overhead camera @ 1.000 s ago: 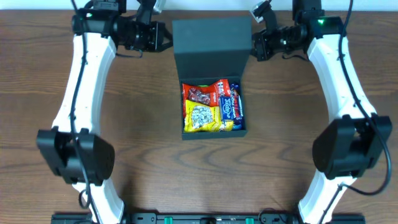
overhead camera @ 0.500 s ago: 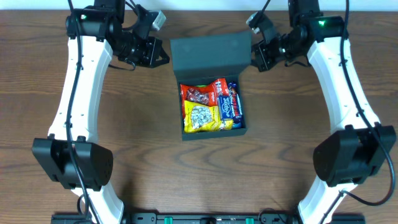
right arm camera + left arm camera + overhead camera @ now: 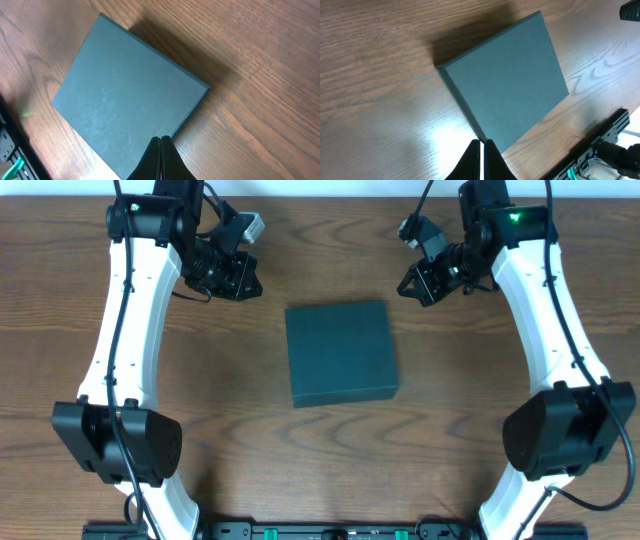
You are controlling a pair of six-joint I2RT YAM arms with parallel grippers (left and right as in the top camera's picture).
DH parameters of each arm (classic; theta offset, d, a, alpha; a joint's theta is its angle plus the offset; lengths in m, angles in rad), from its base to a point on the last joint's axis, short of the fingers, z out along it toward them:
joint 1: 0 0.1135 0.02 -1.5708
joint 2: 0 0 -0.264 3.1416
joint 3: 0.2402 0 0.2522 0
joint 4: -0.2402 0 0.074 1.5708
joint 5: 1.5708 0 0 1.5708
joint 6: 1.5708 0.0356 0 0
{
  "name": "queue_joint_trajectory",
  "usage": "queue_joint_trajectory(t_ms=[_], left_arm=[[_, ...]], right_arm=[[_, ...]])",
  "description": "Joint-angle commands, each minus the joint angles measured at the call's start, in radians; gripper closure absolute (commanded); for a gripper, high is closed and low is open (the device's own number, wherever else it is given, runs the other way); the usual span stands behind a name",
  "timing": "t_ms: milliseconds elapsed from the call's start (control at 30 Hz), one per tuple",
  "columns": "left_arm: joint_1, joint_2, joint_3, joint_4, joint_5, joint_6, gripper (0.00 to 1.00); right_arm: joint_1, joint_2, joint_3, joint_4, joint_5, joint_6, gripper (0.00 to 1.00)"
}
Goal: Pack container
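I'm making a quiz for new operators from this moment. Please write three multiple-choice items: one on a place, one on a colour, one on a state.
1. Where on the table does the container lie? A. near the middle B. at the left edge C. at the right edge
2. What colour is the container? A. red B. dark teal C. white
3. How is its lid? A. standing upright B. taken off C. shut flat
Answers: 1 A, it sits centred in the overhead view. 2 B, both wrist views show dark teal. 3 C, its top is one flat face, hiding the inside.
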Motion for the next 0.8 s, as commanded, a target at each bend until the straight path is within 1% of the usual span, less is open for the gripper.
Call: queue_joint_trajectory(t_ms=[0,133,267,433,633,767], left_arm=[[0.000,-0.018,0.018,-0.004,-0.012,0.013,0.94],[0.000,-0.029,0.018,-0.021,-0.011,0.013,0.95],[0.000,-0.091,0.018,-0.076,-0.013,0.017,0.94],[0.001,-0.239,0.017,-0.114,-0.029,0.025,0.94],[0.001,-0.468,0.010,-0.167,-0.039,0.029,0.94],[0.001,-0.603,-0.019,-0.198,-0.066,0.032,0.94]], right_arm=[[0.008,-0.028,0.001,-0.003,0.006,-0.019,0.99],[0.008,-0.034,0.001,-0.008,0.005,-0.018,0.99],[0.006,-0.090,0.001,-0.026,-0.015,-0.018,0.98],[-0.011,-0.227,0.001,-0.053,-0.032,-0.018,0.99],[-0.010,-0.426,-0.002,-0.163,-0.021,-0.037,0.98],[-0.010,-0.557,-0.056,-0.193,-0.021,-0.037,0.98]])
